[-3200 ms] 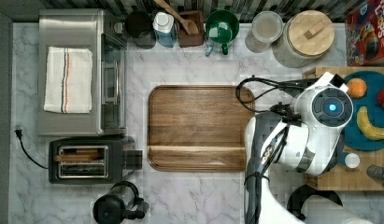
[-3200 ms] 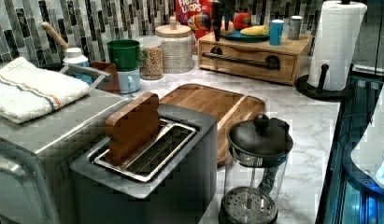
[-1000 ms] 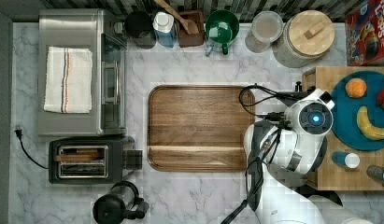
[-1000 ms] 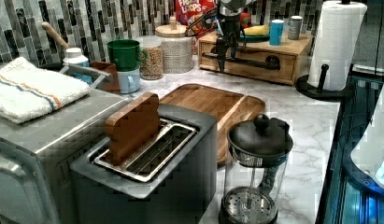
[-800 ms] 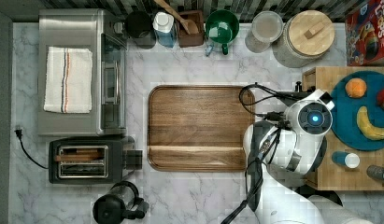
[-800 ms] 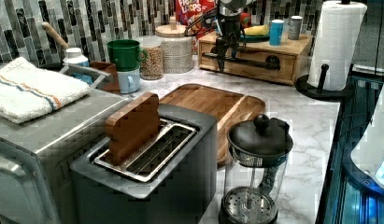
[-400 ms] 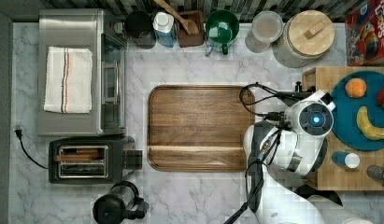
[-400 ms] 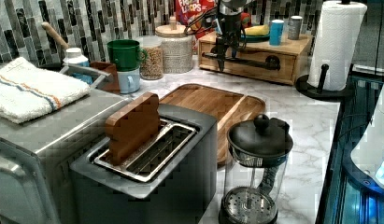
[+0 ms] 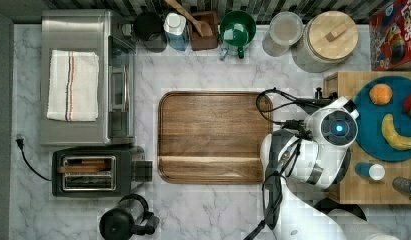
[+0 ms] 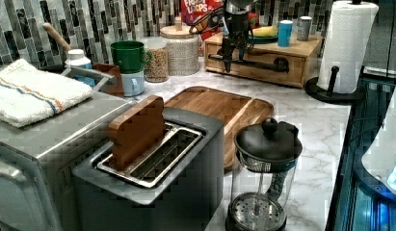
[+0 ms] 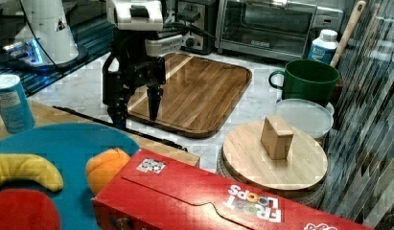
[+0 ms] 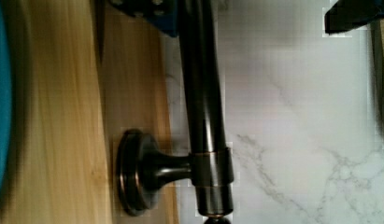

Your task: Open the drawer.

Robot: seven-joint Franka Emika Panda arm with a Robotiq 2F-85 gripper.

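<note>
Pincer hangs over the drawer's black bar handle, fingers apart and pointing down, one each side of the bar w/ a gap showing; not clamped on anything yet. In the wrist view the bar runs straight between them, one round mount visible near the bar's end.

Drawer is the light bamboo box at the back of the marble worktop, just beyond the brown wooden tray. By the left view its front looks flush, so prob. shut. On top of the box: teal plate w/ orange and banana, blue can just beside the plate.

Risks from here, as I judge them:
- Pincer sits toward one end of the bar, near a mount. Pull from off-centre could skew the drawer in its runners and jam it.
- If the fingers close too high or too shallow, the round bar may slip out once pulling starts.
- Box isn't visibly fixed down. A stiff drawer could drag the whole box toward the tray instead of opening, and jolt the fruit and the can.
- Arm cables loop close to the box corner; could snag on it during the pull.
</note>
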